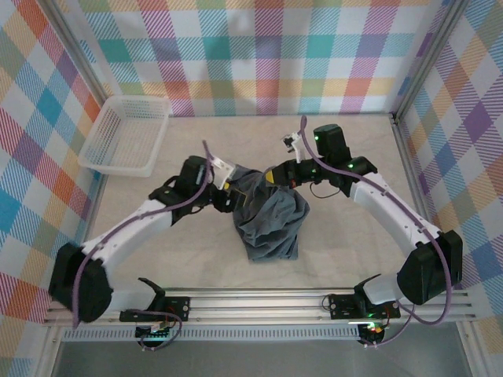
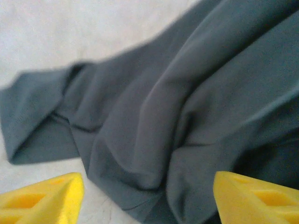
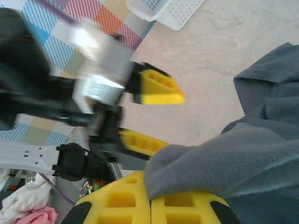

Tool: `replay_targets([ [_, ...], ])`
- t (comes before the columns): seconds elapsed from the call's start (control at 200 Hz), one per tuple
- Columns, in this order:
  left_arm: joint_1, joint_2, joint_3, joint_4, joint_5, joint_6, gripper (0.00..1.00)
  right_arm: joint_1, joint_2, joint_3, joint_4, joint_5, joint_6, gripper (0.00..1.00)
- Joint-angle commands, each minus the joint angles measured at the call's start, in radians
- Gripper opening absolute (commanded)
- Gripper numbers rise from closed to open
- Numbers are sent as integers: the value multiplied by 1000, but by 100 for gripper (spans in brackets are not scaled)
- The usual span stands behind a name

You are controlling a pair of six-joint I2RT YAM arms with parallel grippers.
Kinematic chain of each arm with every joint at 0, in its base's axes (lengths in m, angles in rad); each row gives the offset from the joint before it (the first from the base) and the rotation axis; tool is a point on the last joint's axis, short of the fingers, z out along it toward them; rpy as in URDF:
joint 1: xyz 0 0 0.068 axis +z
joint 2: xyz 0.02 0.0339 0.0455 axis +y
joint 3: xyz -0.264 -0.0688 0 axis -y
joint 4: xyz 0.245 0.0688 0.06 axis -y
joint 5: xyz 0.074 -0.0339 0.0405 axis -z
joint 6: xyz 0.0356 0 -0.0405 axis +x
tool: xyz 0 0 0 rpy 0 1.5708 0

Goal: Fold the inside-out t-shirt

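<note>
The inside-out t-shirt (image 1: 271, 224) is lying bunched on the table (image 1: 354, 251) at frame centre. The right gripper (image 1: 273, 174) is pinching its upper edge, fingers pressed together; the left gripper (image 1: 229, 191) is hovering at its upper left, fingers spread apart

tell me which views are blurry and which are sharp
top external view: sharp and evenly lit around the t-shirt; left wrist view: soft focus across the whole t-shirt; right wrist view: left gripper smeared and blurry, t-shirt weave near the right gripper crisp
</note>
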Motion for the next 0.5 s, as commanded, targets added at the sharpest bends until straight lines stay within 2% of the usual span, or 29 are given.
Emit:
replay_targets([
  [0.0, -17, 116, 29, 16, -57, 41, 80, -4, -19, 34, 20, -70, -10, 0],
  [0.07, -23, 195, 60, 57, -47, 32, 85, -4, -29, 29, 17, -65, -9, 0],
  [0.18, -40, 316, 122, 73, -13, 36, 86, -4, -38, 25, 9, -38, 2, 0],
  [0.25, -42, 355, 133, 122, -28, 2, 80, -4, -40, 28, -13, 5, 6, 0],
  [0.3, -42, 362, 143, 141, -60, -25, 64, -7, -43, 31, -36, 37, 5, 0],
  [0.34, -39, 354, 154, 147, -66, -42, 38, -16, -42, 30, -52, 62, 7, 0],
  [0.355, -36, 350, 159, 146, -62, -49, 22, -20, -44, 28, -57, 75, 11, 0],
  [0.385, -31, 338, 172, 140, -42, -69, 0, -34, -45, 20, -63, 106, 22, 0],
  [0.44, -8, 301, 201, 101, 33, -132, 0, -76, -45, -2, -81, 193, 46, 0],
  [0.495, 26, 261, 243, 24, 128, -228, 0, -124, -30, -24, -122, 332, 38, 0],
])
